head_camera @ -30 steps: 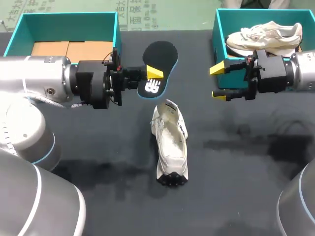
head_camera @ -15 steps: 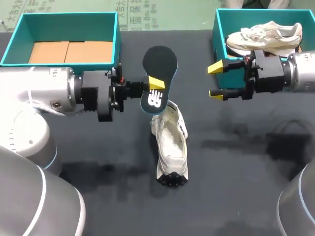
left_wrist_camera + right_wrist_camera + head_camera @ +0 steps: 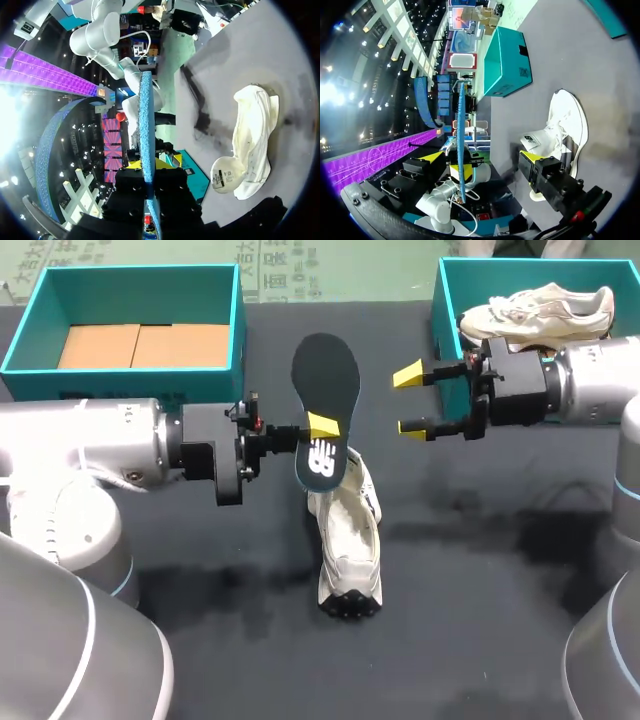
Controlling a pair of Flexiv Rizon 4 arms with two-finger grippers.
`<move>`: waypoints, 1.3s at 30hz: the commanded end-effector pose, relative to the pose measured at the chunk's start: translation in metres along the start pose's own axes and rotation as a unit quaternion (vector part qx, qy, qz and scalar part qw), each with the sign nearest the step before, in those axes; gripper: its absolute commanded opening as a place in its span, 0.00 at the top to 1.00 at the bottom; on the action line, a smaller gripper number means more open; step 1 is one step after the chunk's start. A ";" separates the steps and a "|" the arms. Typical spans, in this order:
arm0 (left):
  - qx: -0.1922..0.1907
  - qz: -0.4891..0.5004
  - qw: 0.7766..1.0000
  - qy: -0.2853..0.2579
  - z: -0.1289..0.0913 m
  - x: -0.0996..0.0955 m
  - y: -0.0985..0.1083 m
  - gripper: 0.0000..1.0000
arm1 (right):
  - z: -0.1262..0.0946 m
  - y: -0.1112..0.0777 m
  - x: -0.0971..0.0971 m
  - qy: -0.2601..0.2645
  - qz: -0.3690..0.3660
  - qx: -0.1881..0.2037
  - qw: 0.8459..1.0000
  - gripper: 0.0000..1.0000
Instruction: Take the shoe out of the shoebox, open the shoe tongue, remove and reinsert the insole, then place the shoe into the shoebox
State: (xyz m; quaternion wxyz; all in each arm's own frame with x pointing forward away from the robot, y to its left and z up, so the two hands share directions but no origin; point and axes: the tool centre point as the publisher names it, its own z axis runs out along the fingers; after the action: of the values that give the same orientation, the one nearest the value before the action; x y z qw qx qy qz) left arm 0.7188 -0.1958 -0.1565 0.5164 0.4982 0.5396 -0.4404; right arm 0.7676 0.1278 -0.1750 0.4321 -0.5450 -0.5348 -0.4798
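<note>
My left gripper [image 3: 320, 427] is shut on a black insole [image 3: 326, 390] and holds it flat in the air, its heel end just above the white shoe [image 3: 346, 530]. The shoe lies on the dark table with its opening facing up. In the left wrist view the insole [image 3: 146, 120] shows edge-on, rising from between the yellow tips [image 3: 145, 164], with the shoe [image 3: 252, 140] off to one side. My right gripper [image 3: 412, 400] stands open in the air to the right of the insole, holding nothing. In the right wrist view its fingers [image 3: 482, 156] straddle the edge-on insole [image 3: 461, 140] ahead of them, with the shoe [image 3: 565, 125] beside.
A teal shoebox [image 3: 440, 300] at the back right holds a second white shoe [image 3: 540, 308]. Another teal box [image 3: 130, 270] at the back left has cardboard on its floor; it also appears in the right wrist view [image 3: 507, 62].
My left arm has lowered the insole toward the shoe. The open right gripper has moved left toward the insole.
</note>
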 end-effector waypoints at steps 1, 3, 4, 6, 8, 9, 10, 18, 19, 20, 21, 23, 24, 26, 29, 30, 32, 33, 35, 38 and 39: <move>-0.010 -0.003 1.000 0.003 0.011 0.008 0.004 1.00 | 0.011 -0.009 -0.002 0.002 -0.002 -0.009 1.000 0.00; -0.011 -0.004 1.000 0.004 0.014 0.011 0.005 1.00 | 0.015 -0.013 -0.002 0.002 -0.004 -0.006 1.000 0.00; -0.012 -0.003 1.000 0.006 0.016 0.012 0.005 1.00 | 0.017 -0.014 -0.002 0.001 -0.006 -0.004 1.000 0.00; -0.012 -0.001 1.000 0.007 0.018 0.013 0.005 1.00 | 0.021 -0.016 -0.001 0.001 -0.009 -0.001 1.000 0.00; -0.011 0.001 1.000 0.008 0.021 0.015 0.006 1.00 | 0.024 -0.017 -0.001 -0.001 -0.011 0.002 1.000 0.00; -0.011 0.001 1.000 0.009 0.022 0.016 0.006 1.00 | 0.025 -0.017 -0.001 -0.001 -0.012 0.003 1.000 0.00; -0.011 0.001 1.000 0.009 0.024 0.017 0.006 1.00 | 0.028 -0.016 -0.001 -0.002 -0.014 0.005 1.000 0.00; -0.011 -0.004 1.000 0.017 0.031 0.025 0.007 1.00 | 0.038 -0.012 0.003 -0.010 -0.031 0.023 0.999 0.08; -0.011 -0.005 1.000 0.017 0.031 0.025 0.006 1.00 | 0.038 -0.012 0.003 -0.010 -0.031 0.024 0.999 0.09; -0.010 -0.002 1.000 0.017 0.033 0.025 0.005 1.00 | 0.039 -0.012 0.003 -0.010 -0.031 0.024 0.999 0.09; -0.010 -0.002 1.000 0.017 0.033 0.025 0.005 1.00 | 0.039 -0.012 0.003 -0.009 -0.031 0.024 0.999 0.10; -0.010 0.001 1.000 0.017 0.035 0.024 0.004 1.00 | 0.039 -0.012 0.003 -0.008 -0.032 0.025 0.999 0.15; -0.010 0.002 1.000 0.016 0.036 0.024 0.004 1.00 | 0.039 -0.012 0.003 -0.007 -0.033 0.025 0.999 0.23; -0.012 0.009 1.000 0.015 0.038 0.023 0.005 1.00 | 0.040 -0.011 0.003 -0.005 -0.034 0.025 0.999 0.32; -0.014 0.012 1.000 0.013 0.039 0.022 0.005 1.00 | 0.042 -0.011 0.004 -0.001 -0.035 0.026 0.999 0.38; -0.015 0.013 1.000 0.013 0.040 0.022 0.005 1.00 | 0.043 -0.011 0.005 0.000 -0.036 0.027 0.999 0.41; -0.017 0.013 1.000 0.013 0.041 0.023 0.006 1.00 | 0.044 -0.010 0.005 0.004 -0.037 0.027 0.999 0.49; -0.018 0.013 1.000 0.013 0.041 0.023 0.006 1.00 | 0.045 -0.010 0.005 0.005 -0.038 0.028 0.999 0.50; -0.020 0.015 1.000 0.016 0.042 0.024 0.006 1.00 | 0.046 -0.011 0.006 0.010 -0.038 0.030 0.999 0.51; -0.021 0.018 0.999 0.018 0.044 0.025 0.006 1.00 | 0.048 -0.011 0.006 0.011 -0.038 0.031 0.999 0.55; -0.021 0.018 0.999 0.018 0.045 0.025 0.006 1.00 | 0.048 -0.011 0.006 0.011 -0.038 0.031 0.999 0.56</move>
State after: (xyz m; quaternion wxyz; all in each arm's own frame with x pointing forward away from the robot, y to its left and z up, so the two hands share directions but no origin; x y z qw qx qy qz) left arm 0.7302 -0.2306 -0.1834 0.5237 0.5055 0.5472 -0.4132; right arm 0.7575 0.1731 -0.1757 0.4358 -0.5051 -0.5646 -0.4860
